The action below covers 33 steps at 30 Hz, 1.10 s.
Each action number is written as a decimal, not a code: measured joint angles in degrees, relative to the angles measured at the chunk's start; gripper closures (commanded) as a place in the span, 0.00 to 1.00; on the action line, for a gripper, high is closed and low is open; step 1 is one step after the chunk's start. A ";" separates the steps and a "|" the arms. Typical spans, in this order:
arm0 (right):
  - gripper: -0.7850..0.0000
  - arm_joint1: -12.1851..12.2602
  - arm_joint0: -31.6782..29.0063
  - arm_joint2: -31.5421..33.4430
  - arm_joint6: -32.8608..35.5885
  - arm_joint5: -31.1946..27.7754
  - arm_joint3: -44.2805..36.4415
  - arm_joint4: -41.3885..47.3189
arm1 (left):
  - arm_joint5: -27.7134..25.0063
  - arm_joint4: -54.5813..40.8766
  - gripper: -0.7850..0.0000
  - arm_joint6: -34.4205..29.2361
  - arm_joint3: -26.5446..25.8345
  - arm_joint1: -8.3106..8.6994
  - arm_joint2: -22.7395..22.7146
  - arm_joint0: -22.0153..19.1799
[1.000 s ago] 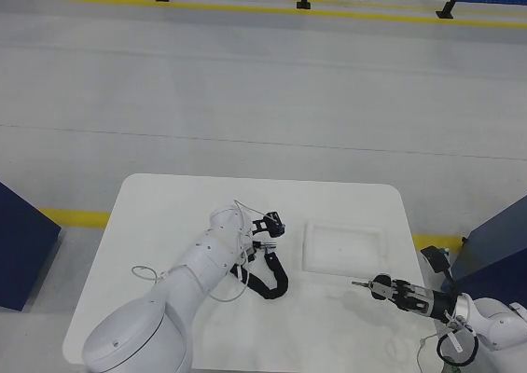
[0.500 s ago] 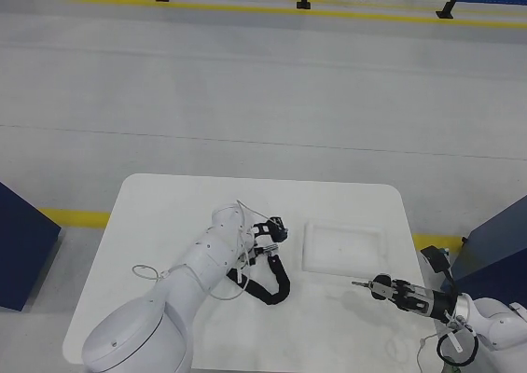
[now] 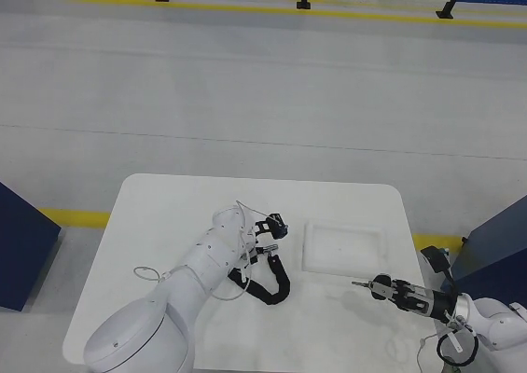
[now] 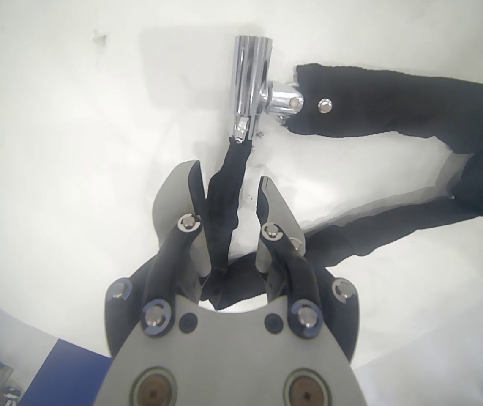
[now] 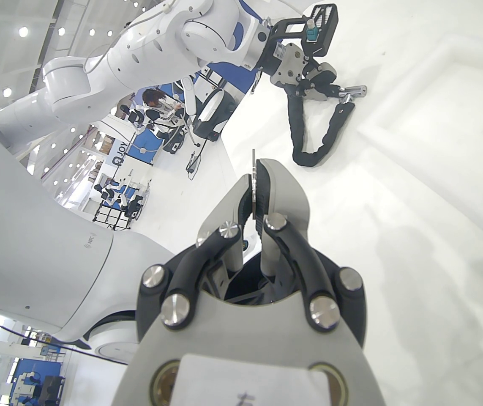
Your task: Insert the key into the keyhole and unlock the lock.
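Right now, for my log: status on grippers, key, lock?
Left gripper open, astride black fabric-sleeved chain lock near its chrome cylinder. Right gripper shut on thin metal key, clear of lock. Shallow white tray beside the path.

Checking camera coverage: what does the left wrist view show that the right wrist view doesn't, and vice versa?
Left wrist view: a rivet on the sleeved chain, which runs between the open fingers of the left hand. Right wrist view: the key pinched in the right hand. Both: the chrome lock cylinder, the sleeved chain, the left hand, the white table.
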 measured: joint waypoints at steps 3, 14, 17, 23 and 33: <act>1.00 0.00 0.00 0.00 0.00 0.00 0.00 0.00 | -1.76 -1.19 0.71 -1.85 0.59 -0.13 -0.45 -0.10; 1.00 0.00 0.00 0.00 0.00 0.00 0.00 0.00 | -2.88 -2.53 0.69 -3.89 0.65 -0.40 -1.00 -0.29; 1.00 0.00 0.00 0.00 0.00 0.00 0.00 0.00 | -0.86 -1.98 0.70 -2.43 0.40 -0.45 -0.85 0.08; 1.00 0.00 0.00 0.00 0.00 0.00 0.00 0.00 | 0.95 -1.88 0.72 -1.83 0.87 -0.59 -0.90 0.54; 1.00 0.00 0.00 0.00 0.00 0.00 0.00 0.00 | -0.15 -3.08 1.00 -4.78 1.29 -0.89 -1.37 0.64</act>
